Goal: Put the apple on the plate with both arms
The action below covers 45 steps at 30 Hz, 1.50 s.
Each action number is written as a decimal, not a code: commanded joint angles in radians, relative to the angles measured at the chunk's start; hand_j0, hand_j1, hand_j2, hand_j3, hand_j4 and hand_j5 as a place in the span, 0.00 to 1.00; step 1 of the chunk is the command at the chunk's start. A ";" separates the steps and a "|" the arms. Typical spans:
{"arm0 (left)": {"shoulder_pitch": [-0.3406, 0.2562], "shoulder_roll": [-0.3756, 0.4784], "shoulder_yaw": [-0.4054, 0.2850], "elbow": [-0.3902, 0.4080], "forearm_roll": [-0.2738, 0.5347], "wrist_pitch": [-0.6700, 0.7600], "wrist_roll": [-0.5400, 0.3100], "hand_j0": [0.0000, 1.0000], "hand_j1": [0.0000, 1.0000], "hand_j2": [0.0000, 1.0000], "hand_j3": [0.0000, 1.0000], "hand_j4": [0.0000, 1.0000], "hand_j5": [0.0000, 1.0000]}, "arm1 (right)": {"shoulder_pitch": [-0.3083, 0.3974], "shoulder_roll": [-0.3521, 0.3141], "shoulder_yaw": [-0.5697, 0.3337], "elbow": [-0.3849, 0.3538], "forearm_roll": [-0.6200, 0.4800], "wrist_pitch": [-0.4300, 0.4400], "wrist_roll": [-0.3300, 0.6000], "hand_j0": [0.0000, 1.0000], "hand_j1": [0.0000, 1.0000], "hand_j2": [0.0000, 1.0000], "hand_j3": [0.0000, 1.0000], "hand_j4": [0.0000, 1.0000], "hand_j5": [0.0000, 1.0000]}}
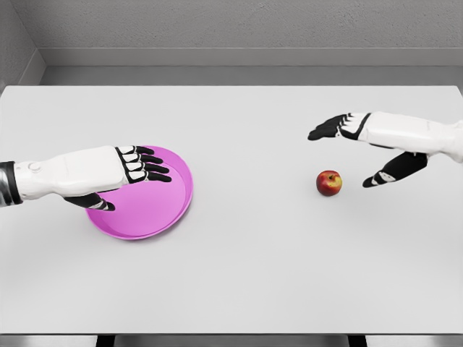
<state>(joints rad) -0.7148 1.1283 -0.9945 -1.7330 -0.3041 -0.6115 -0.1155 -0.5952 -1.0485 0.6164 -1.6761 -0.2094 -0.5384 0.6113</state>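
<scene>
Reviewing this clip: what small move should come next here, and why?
Probably lower the right robot hand onto the apple and close the fingers. That hand is open, above and just right of the apple, not touching it. The left robot hand is already over the plate.

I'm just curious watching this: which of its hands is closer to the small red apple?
Right. The right hand hovers open just beside and above the small red apple. The left hand is far across the table, over the round pink plate.
</scene>
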 commanded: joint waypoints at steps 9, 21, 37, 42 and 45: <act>0.000 -0.001 -0.009 0.000 0.006 0.001 0.000 1.00 1.00 1.00 1.00 1.00 1.00 | -0.029 0.059 0.094 0.073 0.071 0.086 0.000 1.00 1.00 1.00 1.00 1.00 1.00; 0.000 -0.005 -0.018 0.000 0.006 0.001 0.000 1.00 1.00 1.00 1.00 1.00 1.00 | -0.021 0.093 0.134 0.159 0.071 0.077 0.000 1.00 1.00 1.00 1.00 1.00 1.00; 0.000 -0.007 -0.018 0.000 0.006 0.001 0.000 1.00 1.00 1.00 1.00 1.00 1.00 | -0.028 0.180 0.171 0.279 0.094 0.080 0.000 1.00 1.00 1.00 1.00 1.00 1.00; 0.000 -0.009 -0.018 0.000 0.005 0.001 0.000 1.00 1.00 1.00 1.00 1.00 1.00 | -0.037 0.194 0.181 0.328 0.113 0.075 0.000 1.00 1.00 1.00 1.00 1.00 1.00; 0.000 -0.009 -0.018 0.000 0.006 0.001 0.000 1.00 1.00 1.00 1.00 1.00 1.00 | -0.037 0.196 0.181 0.338 0.116 0.075 0.000 1.00 1.00 1.00 1.00 1.00 1.00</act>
<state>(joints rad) -0.7148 1.1196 -1.0134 -1.7333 -0.3047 -0.6115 -0.1155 -0.6320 -0.8544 0.7971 -1.3486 -0.0920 -0.4655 0.6112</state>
